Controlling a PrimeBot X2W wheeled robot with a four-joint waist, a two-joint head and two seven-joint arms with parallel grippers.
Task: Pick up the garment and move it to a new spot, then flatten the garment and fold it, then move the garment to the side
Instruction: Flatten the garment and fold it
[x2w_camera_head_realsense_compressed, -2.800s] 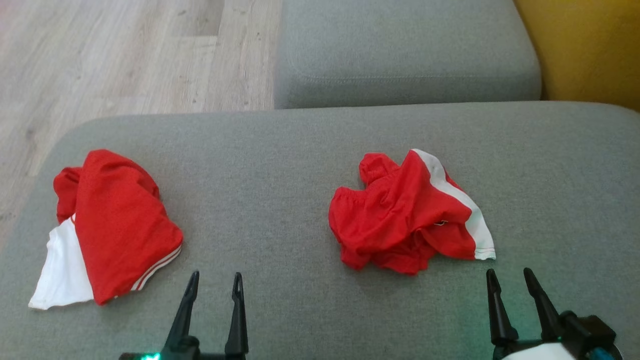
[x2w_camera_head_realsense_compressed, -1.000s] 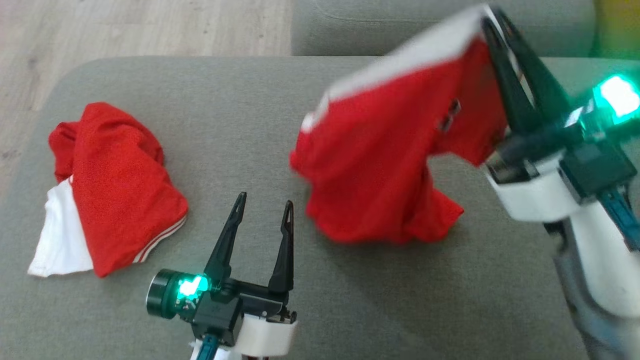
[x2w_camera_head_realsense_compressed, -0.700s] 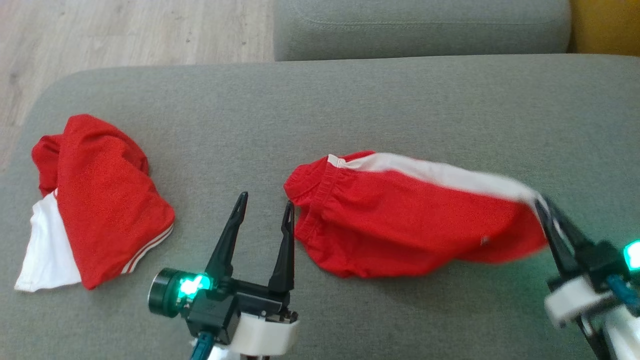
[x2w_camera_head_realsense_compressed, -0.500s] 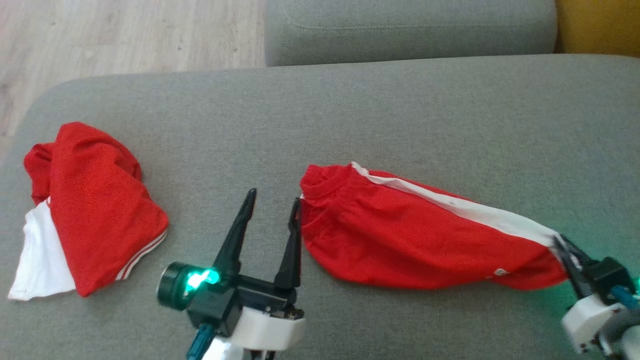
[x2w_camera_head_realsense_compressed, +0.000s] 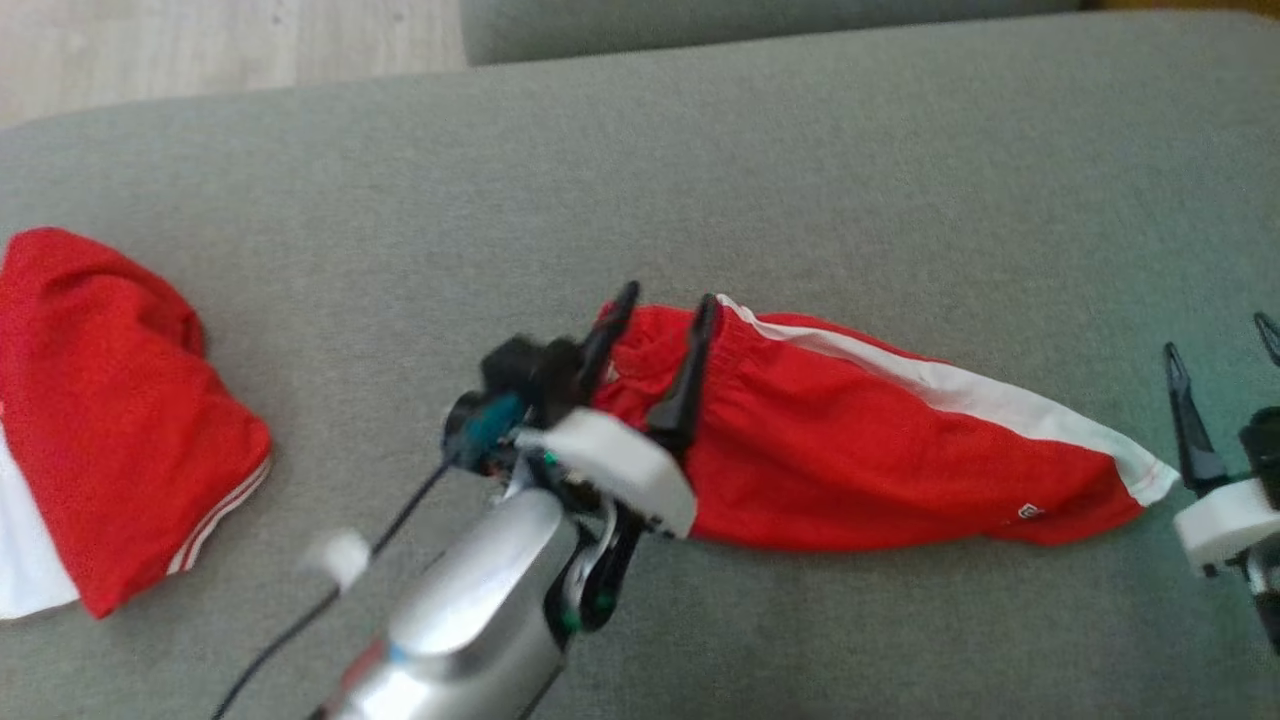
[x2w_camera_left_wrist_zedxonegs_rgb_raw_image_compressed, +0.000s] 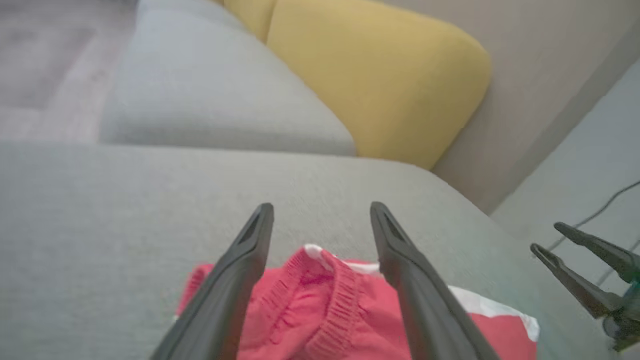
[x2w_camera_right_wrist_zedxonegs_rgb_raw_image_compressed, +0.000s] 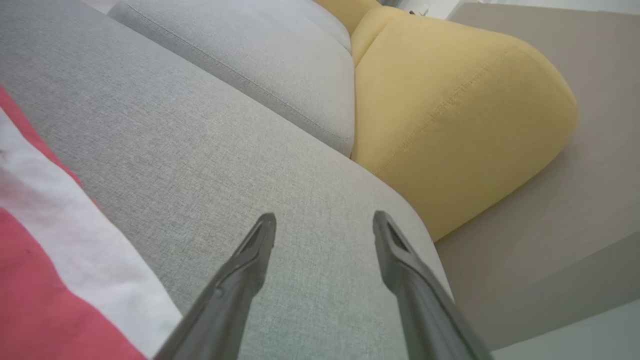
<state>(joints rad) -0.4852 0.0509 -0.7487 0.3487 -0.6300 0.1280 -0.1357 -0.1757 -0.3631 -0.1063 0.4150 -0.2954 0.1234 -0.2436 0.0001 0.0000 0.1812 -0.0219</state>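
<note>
The garment (x2w_camera_head_realsense_compressed: 850, 440), red shorts with a white side stripe, lies stretched out left to right on the grey sofa seat (x2w_camera_head_realsense_compressed: 800, 180). My left gripper (x2w_camera_head_realsense_compressed: 667, 297) hangs open over its elastic waistband end, one finger on each side of the bunched band (x2w_camera_left_wrist_zedxonegs_rgb_raw_image_compressed: 325, 295). In the left wrist view the left gripper (x2w_camera_left_wrist_zedxonegs_rgb_raw_image_compressed: 322, 210) has nothing clamped between its fingers. My right gripper (x2w_camera_head_realsense_compressed: 1218, 335) stands open just past the garment's white-striped right corner, apart from the cloth. The right wrist view has the right gripper (x2w_camera_right_wrist_zedxonegs_rgb_raw_image_compressed: 325, 216) over bare sofa fabric, with the stripe (x2w_camera_right_wrist_zedxonegs_rgb_raw_image_compressed: 65, 245) at lower left.
A second red and white garment (x2w_camera_head_realsense_compressed: 110, 430) lies bunched at the seat's left end. Another grey cushion (x2w_camera_left_wrist_zedxonegs_rgb_raw_image_compressed: 210, 95) and a yellow cushion (x2w_camera_right_wrist_zedxonegs_rgb_raw_image_compressed: 450, 105) sit beyond the seat. Wooden floor (x2w_camera_head_realsense_compressed: 200, 40) lies past the far left edge. My right gripper (x2w_camera_left_wrist_zedxonegs_rgb_raw_image_compressed: 546, 236) also appears at the left wrist view's right edge.
My right gripper has opened and let go of the garment's right corner, which now rests on the seat. My left arm has reached forward over the waistband. The camera has shifted too.
</note>
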